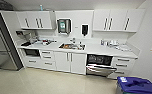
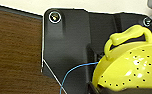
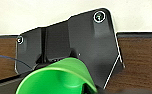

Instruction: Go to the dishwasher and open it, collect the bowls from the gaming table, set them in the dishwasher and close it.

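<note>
Ahead across the cream floor, the dishwasher (image 1: 100,65) sits under the white counter, right of the sink. Its steel door leans partly open and shows a dark inside with racks. In the left wrist view a yellow-green bowl (image 2: 132,70), dotted with small holes and with a loop handle, sits large at my left gripper (image 2: 102,87), which is shut on its rim. The right wrist view has a bright green bowl (image 3: 57,77) held the same way by my right gripper (image 3: 85,88). The gaming table is out of view.
White cabinets and drawers (image 1: 67,61) run along the counter with a sink (image 1: 72,46). A tall steel fridge (image 1: 5,42) stands at the left. A blue-lidded bin (image 1: 138,85) is close at the lower right, beside a white wall (image 1: 147,50).
</note>
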